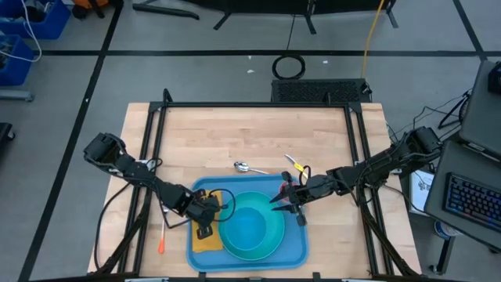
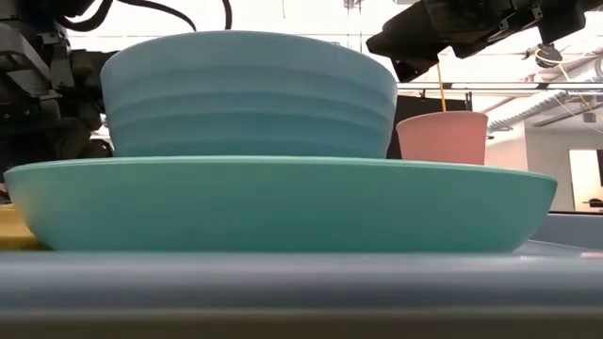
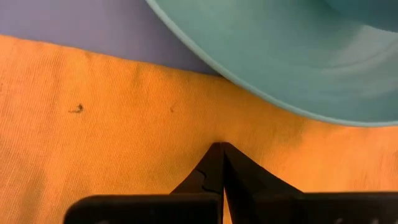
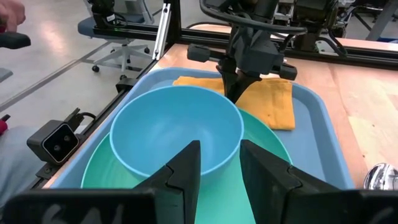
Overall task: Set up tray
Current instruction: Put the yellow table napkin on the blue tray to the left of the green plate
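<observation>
The blue tray [image 1: 293, 249] lies at the table's near edge. On it sits a turquoise plate [image 1: 270, 239], and a blue bowl [image 4: 177, 134] rests in the plate. A yellow napkin [image 1: 205, 241] lies flat on the tray's left part, its edge running under the plate's rim. My left gripper [image 1: 205, 227] is shut, tips down on the napkin beside the plate. My right gripper [image 4: 219, 171] is open above the bowl's right rim and touches nothing. A pink cup [image 2: 443, 137] stands behind the plate, below the right arm. My left gripper comes from above, pointing down, with its shut fingertips [image 3: 217, 152] on the flat napkin [image 3: 155, 124] close to the plate's rim [image 3: 267, 93]. The napkin lies spread on the tray. Whether any cloth is caught between the tips, I cannot tell.
A spoon [image 1: 243, 166] and a yellow-handled utensil [image 1: 294, 163] lie on the wood beyond the tray's far edge. A thin stick with an orange end [image 1: 161, 239] lies left of the tray. Bare wooden table stretches toward the far edge. A black frame rail runs along each side.
</observation>
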